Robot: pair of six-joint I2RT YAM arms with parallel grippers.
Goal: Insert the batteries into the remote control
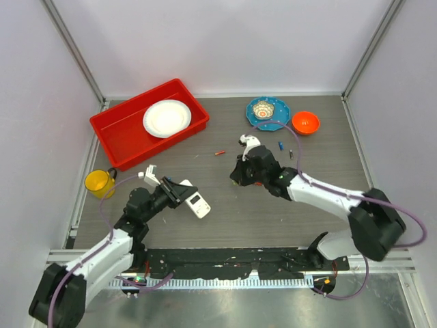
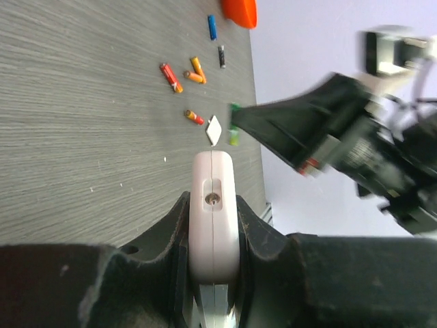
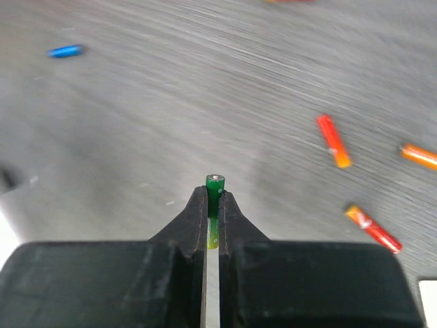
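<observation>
the left gripper is clamped on the remote control, one finger on each long side of the white handset. from the wrist view the remote is seen end-on, with a small hole in its end. it sits left of the middle of the grey counter, on the near side. whether it touches the surface i cannot tell.

the right gripper is pinched tight on a green battery. the battery lies along the gap between the fingers, its metal-capped end poking out past the tips. this gripper hangs over the middle of the counter, its tip turned towards the remote but apart from it.

other batteries lie loose on the counter beyond it: a blue battery, a dark battery and several red-orange batteries scattered near each other. a small white diamond-shaped piece lies flat just past the remote's end.

further back, a red tray holds a white plate. a yellow cup stands at the left edge, and a blue plate and an orange bowl sit at the far right.
</observation>
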